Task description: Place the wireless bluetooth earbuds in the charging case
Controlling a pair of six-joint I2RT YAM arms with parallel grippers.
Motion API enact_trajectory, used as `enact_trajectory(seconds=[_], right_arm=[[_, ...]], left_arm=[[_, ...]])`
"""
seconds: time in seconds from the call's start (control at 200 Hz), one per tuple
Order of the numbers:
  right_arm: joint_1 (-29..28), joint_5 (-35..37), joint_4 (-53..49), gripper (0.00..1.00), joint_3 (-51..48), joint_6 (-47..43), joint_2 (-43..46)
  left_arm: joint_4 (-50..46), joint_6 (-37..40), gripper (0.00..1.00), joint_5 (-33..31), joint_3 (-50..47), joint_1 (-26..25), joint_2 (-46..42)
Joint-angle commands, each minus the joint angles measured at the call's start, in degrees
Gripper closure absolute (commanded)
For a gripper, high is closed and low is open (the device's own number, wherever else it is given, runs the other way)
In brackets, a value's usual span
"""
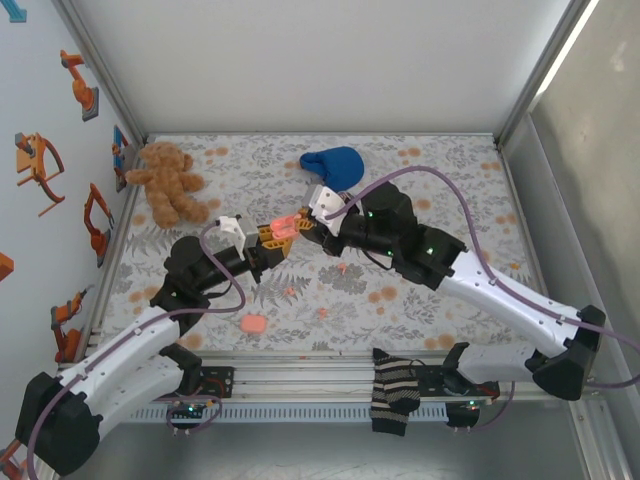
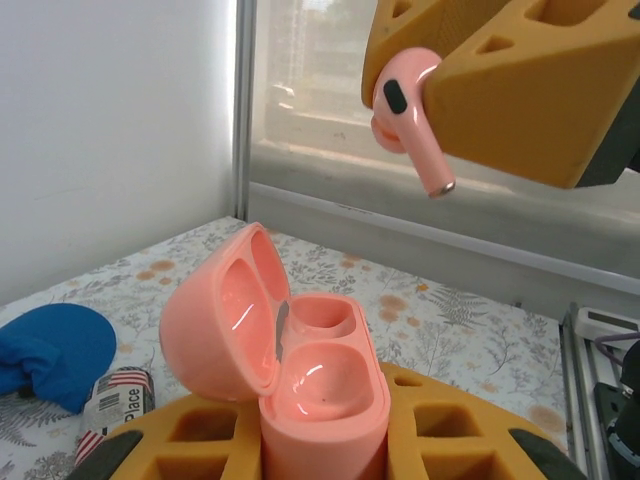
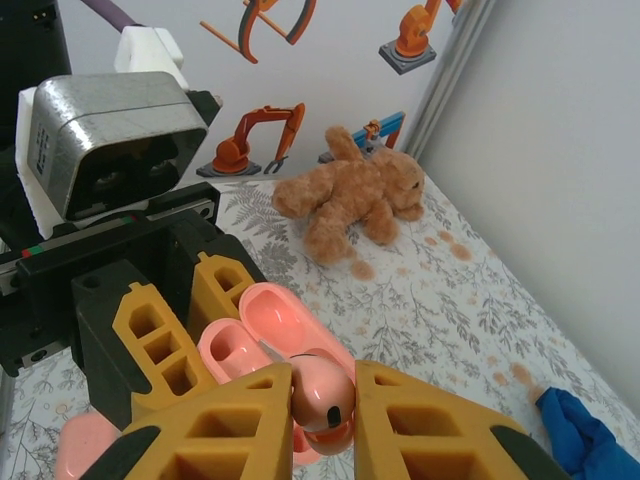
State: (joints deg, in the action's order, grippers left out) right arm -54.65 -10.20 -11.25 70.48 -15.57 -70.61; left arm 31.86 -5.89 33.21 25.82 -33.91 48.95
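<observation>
- case [image 2: 320, 400]: base cut off by the bottom edge, left wrist view.
- earbud [image 3: 322, 398]: stem in plain view below right fingers [image 3: 220, 430].
- blue cloth [image 2: 50, 350]: cut by the left edge.
- packet [image 2: 118, 395]: lower end behind left finger [image 2: 150, 432]; print partly legible.
- pink specks [image 1: 343, 267]: too small to identify, top view.

earbud [image 2: 408, 110] beside charging case [image 2: 300, 380], teddy bear [image 1: 172, 183] back left, cloth [image 1: 335, 163] behind

Coral-pink earbud [image 2: 418, 125] and case [image 2: 305, 385], grey floral tabletop [image 1: 250, 170] with orange blotches [image 1: 381, 296], brown teddy [image 1: 170, 185], blue cloth [image 1: 335, 163], striped sock [image 1: 393, 395]
</observation>
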Motion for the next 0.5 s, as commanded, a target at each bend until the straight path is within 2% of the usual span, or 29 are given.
enact_trajectory(seconds=[0.0, 0.496], right_arm=[[-1.36, 2.39, 1.16, 0.81, 2.55, -2.13, -1.29], [-4.58, 7.73, 2.09, 0.81, 3.26, -4.2, -4.57]], left_arm=[[2.79, 0.38, 1.0, 2.55, 2.16, -0.4, 0.48], [3.2, 0.33, 1.0, 2.91, 2.21, -0.88, 0.13]])
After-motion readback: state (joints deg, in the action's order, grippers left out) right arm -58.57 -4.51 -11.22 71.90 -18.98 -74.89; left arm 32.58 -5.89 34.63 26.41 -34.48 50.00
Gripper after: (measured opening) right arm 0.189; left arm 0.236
